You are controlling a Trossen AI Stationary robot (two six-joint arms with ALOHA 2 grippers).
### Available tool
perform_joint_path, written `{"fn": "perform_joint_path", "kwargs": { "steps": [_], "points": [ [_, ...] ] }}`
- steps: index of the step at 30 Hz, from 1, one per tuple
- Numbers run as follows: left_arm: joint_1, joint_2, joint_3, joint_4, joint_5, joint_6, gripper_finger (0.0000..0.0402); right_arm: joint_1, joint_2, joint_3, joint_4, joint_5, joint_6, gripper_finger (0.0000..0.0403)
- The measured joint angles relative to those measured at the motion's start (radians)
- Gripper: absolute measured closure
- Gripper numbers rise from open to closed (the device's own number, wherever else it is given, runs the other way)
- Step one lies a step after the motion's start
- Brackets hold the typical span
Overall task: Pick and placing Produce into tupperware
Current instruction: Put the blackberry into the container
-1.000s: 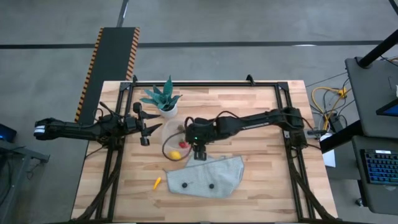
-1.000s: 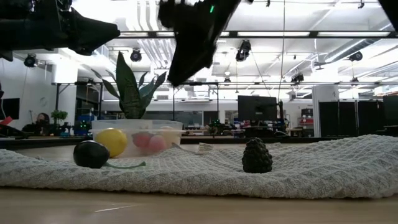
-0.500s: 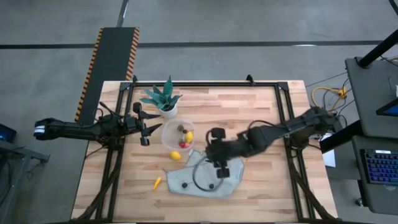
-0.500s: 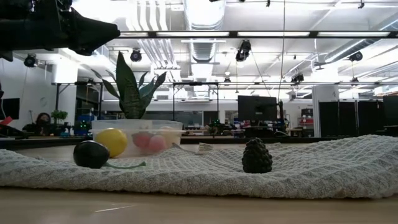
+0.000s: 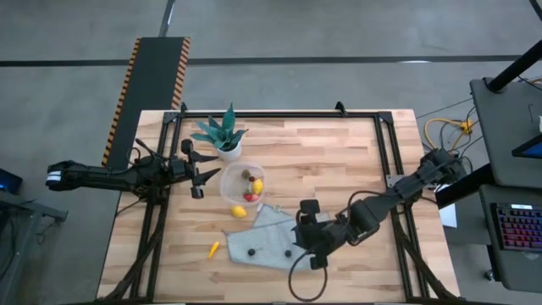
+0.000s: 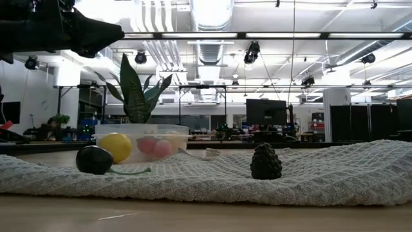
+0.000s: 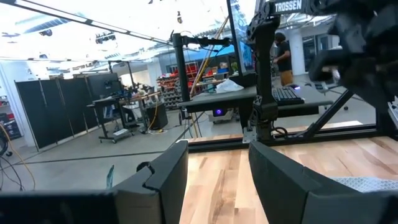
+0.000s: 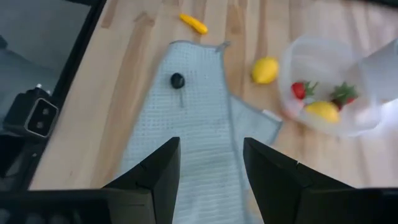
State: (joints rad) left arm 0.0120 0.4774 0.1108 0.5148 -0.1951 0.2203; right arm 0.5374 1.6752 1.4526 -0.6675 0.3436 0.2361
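The clear round tupperware (image 5: 243, 183) stands on the table with a yellow lemon piece (image 5: 257, 186) and red berries (image 8: 301, 90) inside. Another lemon piece (image 5: 240, 212) and a small orange piece (image 5: 214, 248) lie on the wood. Two dark berries (image 5: 251, 252) (image 5: 288, 252) rest on a grey cloth (image 5: 269, 237). My right gripper (image 5: 303, 240) hovers open over the cloth's right part, pointing slantwise down, with nothing between its fingers (image 8: 155, 174). My left gripper (image 5: 200, 175) waits open to the left of the tupperware, well above the table.
A green spiky plant in a white pot (image 5: 224, 135) stands just behind the tupperware. The cloth (image 6: 212, 177) lies rumpled across the near middle of the table. A black frame (image 5: 279, 114) runs along the table's edges. Bare wood (image 5: 339, 157) lies at the far right.
My right gripper has swung away from the tupperware, toward the table's near and right edges, rising a little and rolling somewhat. It now hangs over the cloth and has left the low view. The produce and the cloth have stayed where they were.
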Motion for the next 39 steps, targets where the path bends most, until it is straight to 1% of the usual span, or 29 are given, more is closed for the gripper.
{"fn": "perform_joint_path", "kwargs": {
  "steps": [4, 15, 18, 21, 24, 27, 30, 33, 36, 39],
  "points": [
    [0.0, 0.0, 0.0, 0.0, 0.0, 0.0, 0.0245, 0.021, 0.0, -0.096, 0.125, -0.001, 0.026, 0.0234],
    [0.0, 0.0, -0.001, 0.0, 0.0, -0.003, 0.0245, 0.033, 0.001, -0.378, 0.579, -0.009, 0.078, 0.0234],
    [0.0, 0.0, -0.002, 0.0, 0.0, -0.003, 0.0245, 0.034, 0.014, -0.452, 0.717, -0.01, 0.079, 0.0236],
    [0.0, 0.0, -0.002, 0.0, 0.0, -0.003, 0.0245, 0.034, 0.042, -0.505, 0.804, -0.01, 0.083, 0.0235],
    [0.0, 0.0, -0.002, 0.0, 0.0, -0.003, 0.0245, 0.034, 0.072, -0.532, 0.84, -0.01, 0.103, 0.0226],
    [0.0, 0.004, -0.002, 0.0, 0.0, -0.003, 0.0245, 0.033, 0.114, -0.536, 0.855, -0.02, 0.105, 0.0206],
    [0.0, 0.012, -0.002, 0.001, 0.0, -0.003, 0.0245, 0.033, 0.162, -0.524, 0.886, -0.056, 0.104, 0.0181],
    [0.0, 0.021, -0.002, 0.0, 0.0, -0.003, 0.0245, 0.032, 0.194, -0.502, 0.889, -0.062, 0.108, 0.0161],
    [0.0, 0.031, -0.002, 0.001, 0.0, -0.003, 0.0245, 0.029, 0.206, -0.487, 0.897, -0.056, 0.118, 0.0151],
    [0.0, 0.041, -0.002, 0.001, 0.0, -0.003, 0.0245, 0.026, 0.214, -0.491, 0.888, -0.055, 0.139, 0.015]
  ]
}}
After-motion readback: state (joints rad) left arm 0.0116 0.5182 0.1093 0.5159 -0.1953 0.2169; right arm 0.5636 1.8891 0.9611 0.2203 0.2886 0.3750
